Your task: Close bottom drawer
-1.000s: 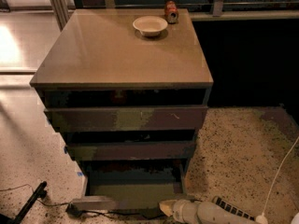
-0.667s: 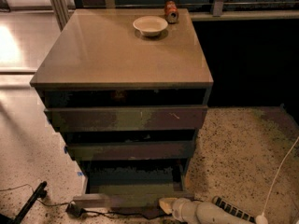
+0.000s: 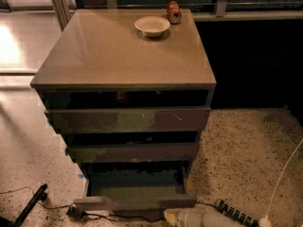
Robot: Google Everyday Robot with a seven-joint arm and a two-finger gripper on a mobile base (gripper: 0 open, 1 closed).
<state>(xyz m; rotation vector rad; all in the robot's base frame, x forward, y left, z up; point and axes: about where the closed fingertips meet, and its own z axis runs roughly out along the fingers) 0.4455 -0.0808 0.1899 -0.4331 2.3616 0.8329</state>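
Low at the bottom edge of the view, just beside the right end of the open drawer's front, the tool (image 3: 176, 216) is lying close to the speckled floor (image 3: 241, 150). Whether it is apart, together or clamped on anything cannot be told from here, and whether it is actually touching the front is also unclear. The pale arm (image 3: 208, 219) is reaching in from the lower right, nearly level with the floor, with a black power strip lying on the floor beside it. The bottom drawer (image 3: 128, 203) is standing pulled out from the desk (image 3: 123, 56), showing its shallow grey-green tray, while the middle drawer (image 3: 132, 152) and the top drawer (image 3: 128, 120) are sitting further in above it, each stepping back a little. A white bowl (image 3: 152, 26) and a small can (image 3: 173, 12) are resting near the back edge of the desk. A white cable (image 3: 284, 174) is running across the floor at the right, and a black bar (image 3: 31, 205) is lying at the lower left.
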